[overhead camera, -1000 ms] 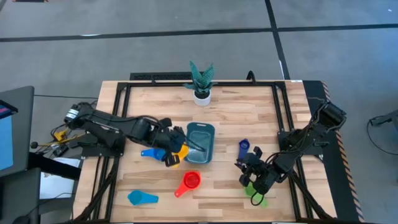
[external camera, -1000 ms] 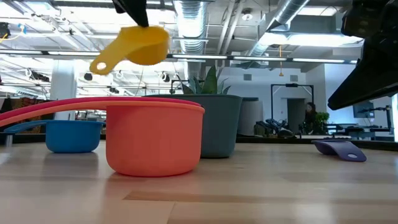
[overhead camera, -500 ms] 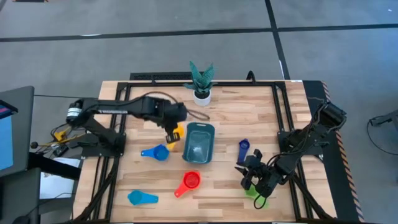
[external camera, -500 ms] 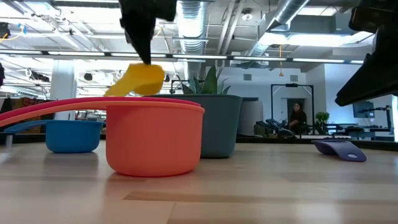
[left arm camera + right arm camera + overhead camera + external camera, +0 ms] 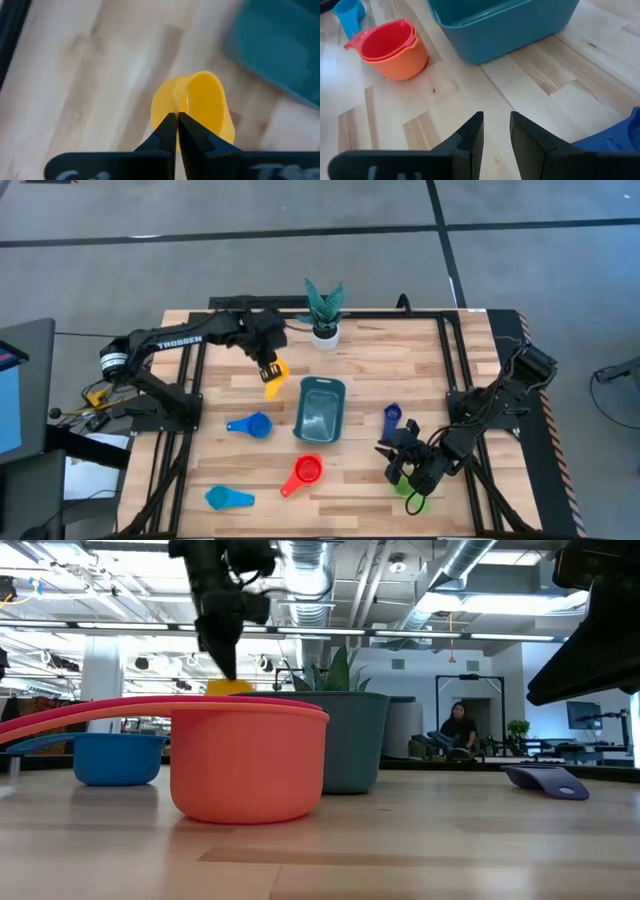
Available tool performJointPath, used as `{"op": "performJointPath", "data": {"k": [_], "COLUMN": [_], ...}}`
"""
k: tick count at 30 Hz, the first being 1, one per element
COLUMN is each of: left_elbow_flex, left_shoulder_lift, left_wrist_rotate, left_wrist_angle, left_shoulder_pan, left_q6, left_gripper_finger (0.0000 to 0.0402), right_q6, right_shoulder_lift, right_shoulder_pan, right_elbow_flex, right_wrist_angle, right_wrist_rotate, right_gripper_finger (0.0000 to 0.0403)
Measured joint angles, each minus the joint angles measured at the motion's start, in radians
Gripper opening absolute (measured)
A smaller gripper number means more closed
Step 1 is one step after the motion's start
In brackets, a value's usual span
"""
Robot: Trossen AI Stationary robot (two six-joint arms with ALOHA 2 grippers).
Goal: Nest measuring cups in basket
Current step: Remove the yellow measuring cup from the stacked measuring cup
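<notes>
My left gripper (image 5: 270, 366) is shut on the yellow measuring cup (image 5: 275, 377), just left of the far-left corner of the teal basket (image 5: 320, 409). In the low view only the cup's top (image 5: 232, 687) shows behind the red rim. A red cup nested in an orange one (image 5: 306, 472) stands near the basket's near end. A blue cup (image 5: 252, 425) and a light blue cup (image 5: 228, 498) lie left of it. My right gripper (image 5: 496, 131) is open over bare wood, between the dark blue cup (image 5: 391, 418) and a green cup (image 5: 412, 498). My left gripper pinches a thin edge of the yellow cup (image 5: 172, 107) between its two nearly closed fingers. They come from above, slanting down. The fingertips hide just which part of the edge it is. The cup hangs below them, tilted, over the wood beside the basket.
A small white pot with a green plant (image 5: 323, 316) stands at the far edge, close behind my left gripper. A black frame (image 5: 196, 330) runs around the tabletop. Bare wood lies left of the basket and along the far right.
My left gripper has carried the yellow cup toward the table's far edge, from beside the basket's near-left side to its far-left corner, sinking a little and rolling. The cup has turned with it and dropped behind the red cup's rim in the low view.
</notes>
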Motion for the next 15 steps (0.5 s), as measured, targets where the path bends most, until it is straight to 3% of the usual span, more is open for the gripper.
{"op": "performJointPath", "data": {"k": [8,15], "left_elbow_flex": [-0.244,-0.37], "left_shoulder_lift": [-0.046,-0.046], "left_wrist_rotate": [0.176,0.195], "left_wrist_angle": [0.19,0.276], "left_shoulder_pan": [0.217,0.244], "left_q6": [-0.001,-0.024], "left_gripper_finger": [0.0,0.0001], "right_q6": [0.0,-0.001], "right_shoulder_lift": [0.0,0.0], "right_shoulder_pan": [0.0,-0.023], "right_elbow_flex": [0.0,0.0], "right_wrist_angle": [0.004,0.003], "right_wrist_rotate": [0.0,-0.004], "right_gripper_finger": [0.0119,0.0119]}}
